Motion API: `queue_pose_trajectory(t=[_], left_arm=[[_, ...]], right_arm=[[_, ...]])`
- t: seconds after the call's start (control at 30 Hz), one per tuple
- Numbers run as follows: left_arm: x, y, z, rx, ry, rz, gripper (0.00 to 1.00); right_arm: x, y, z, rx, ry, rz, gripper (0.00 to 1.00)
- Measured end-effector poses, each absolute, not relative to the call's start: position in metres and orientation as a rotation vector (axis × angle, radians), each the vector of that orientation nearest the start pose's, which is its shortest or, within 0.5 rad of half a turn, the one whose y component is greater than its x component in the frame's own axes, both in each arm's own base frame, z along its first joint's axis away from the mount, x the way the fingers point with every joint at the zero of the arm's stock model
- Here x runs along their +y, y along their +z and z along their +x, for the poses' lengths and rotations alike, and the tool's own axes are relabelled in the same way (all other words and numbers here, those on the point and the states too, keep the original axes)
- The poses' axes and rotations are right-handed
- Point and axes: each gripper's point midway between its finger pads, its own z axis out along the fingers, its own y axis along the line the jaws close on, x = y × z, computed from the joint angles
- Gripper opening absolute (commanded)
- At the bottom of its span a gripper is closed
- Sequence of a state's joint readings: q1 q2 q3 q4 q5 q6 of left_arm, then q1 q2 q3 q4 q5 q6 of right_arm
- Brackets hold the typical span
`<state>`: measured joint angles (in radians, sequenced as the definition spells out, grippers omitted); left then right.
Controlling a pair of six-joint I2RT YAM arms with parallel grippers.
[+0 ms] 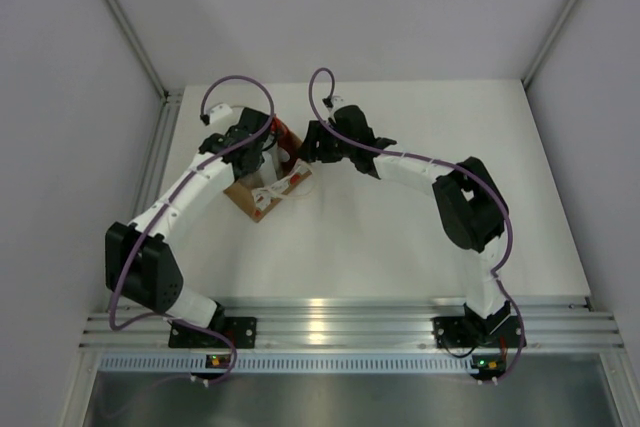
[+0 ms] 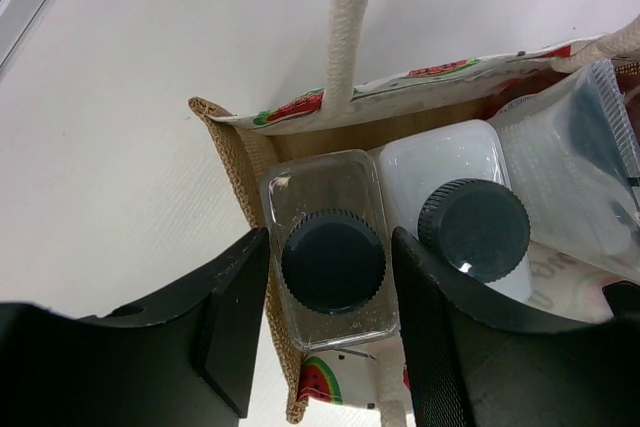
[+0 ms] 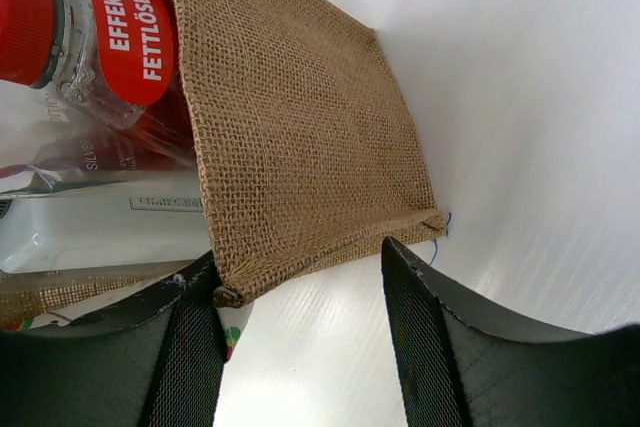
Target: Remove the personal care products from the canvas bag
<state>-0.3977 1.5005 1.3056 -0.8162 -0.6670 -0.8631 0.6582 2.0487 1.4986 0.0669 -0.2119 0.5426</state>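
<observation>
The canvas bag (image 1: 262,192) stands between my two grippers, with burlap walls (image 2: 232,152) and a white rope handle (image 2: 345,37). Inside it stand a clear bottle with a dark cap (image 2: 333,260), a white bottle with a dark cap (image 2: 473,229) and a silvery pouch (image 2: 575,177). My left gripper (image 2: 330,252) is shut on the clear bottle, one finger outside the bag wall and the other between the two bottles. In the right wrist view the red-capped bottle (image 3: 100,37) shows over the bag's end wall (image 3: 300,117). My right gripper (image 3: 300,272) is open; its left finger (image 3: 195,317) touches the bag's lower corner.
White table (image 1: 400,237) runs to the right and front of the bag. Grey enclosure walls and corner posts (image 1: 130,37) close in the back and sides. Both arms reach to the back left part of the table.
</observation>
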Motion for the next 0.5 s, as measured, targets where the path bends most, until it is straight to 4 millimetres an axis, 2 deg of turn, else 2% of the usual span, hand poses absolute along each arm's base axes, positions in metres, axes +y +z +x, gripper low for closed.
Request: queue_pose_trajectory(t=[0.5], left_arm=[[-0.059,0.173,0.369,2.159,0.288,-0.768,0.57]], right_arm=[[0.401,0.127,0.421,2.17,0.947,-0.273,0.56]])
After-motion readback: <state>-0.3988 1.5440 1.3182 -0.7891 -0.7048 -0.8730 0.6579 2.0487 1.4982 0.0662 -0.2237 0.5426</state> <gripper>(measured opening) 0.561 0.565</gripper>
